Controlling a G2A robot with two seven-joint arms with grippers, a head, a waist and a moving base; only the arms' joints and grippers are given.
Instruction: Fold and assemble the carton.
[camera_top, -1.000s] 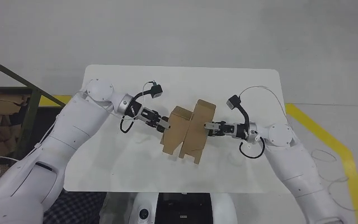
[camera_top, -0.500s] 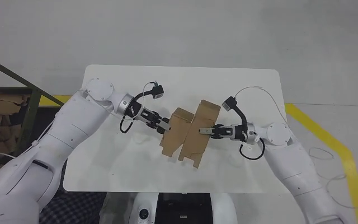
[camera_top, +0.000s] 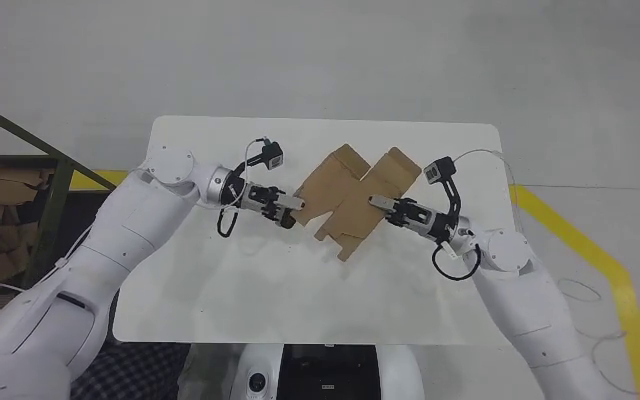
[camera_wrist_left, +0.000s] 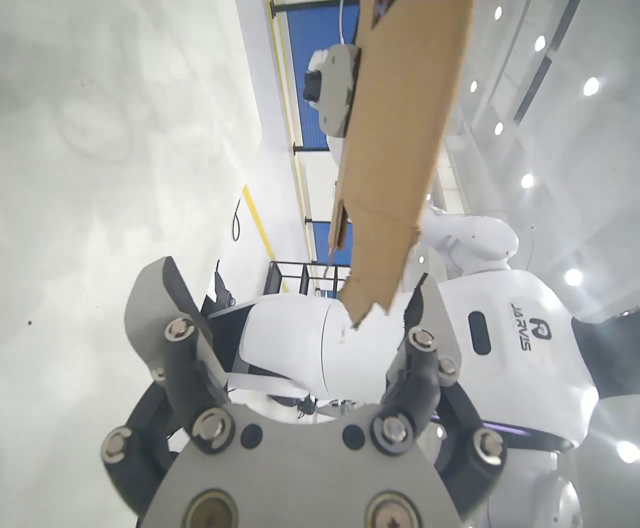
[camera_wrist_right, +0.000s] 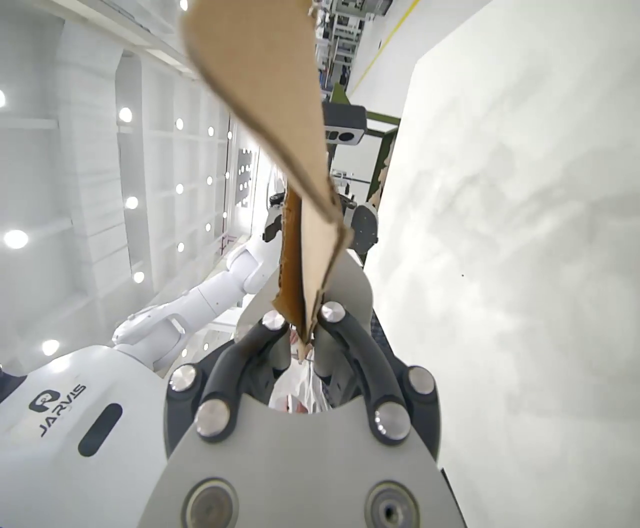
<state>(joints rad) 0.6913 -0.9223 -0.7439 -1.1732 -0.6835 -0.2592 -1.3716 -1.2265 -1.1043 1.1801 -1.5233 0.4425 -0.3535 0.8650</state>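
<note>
Pinching the middle of a long edge of the carton (camera_top: 350, 197) between narrow, shut fingers, the right hand (camera_wrist_right: 302, 320) carries the cardboard alone. The left hand (camera_wrist_left: 295, 295) stands wide at the opposite side. A ragged corner of the board dips between its spread fingers close to one of them, though contact is hard to judge from here.

Over the last second the right hand has shut on the carton and risen, and the carton has swung round. The left hand, which was against the board, has opened and stayed near its edge. By my reading that is a re-grip or a turn to bring a fresh panel to hand – no flap looks closed yet, so the folding is still ahead.

The carton sits between the two hands over the middle of the desk (camera_top: 200, 290), seemingly held above it rather than lying on it. It is still a flattened sleeve. Its long axis now runs on a diagonal – the two open flaps point to the far right of the desk and the other end points back toward the robot.
</note>
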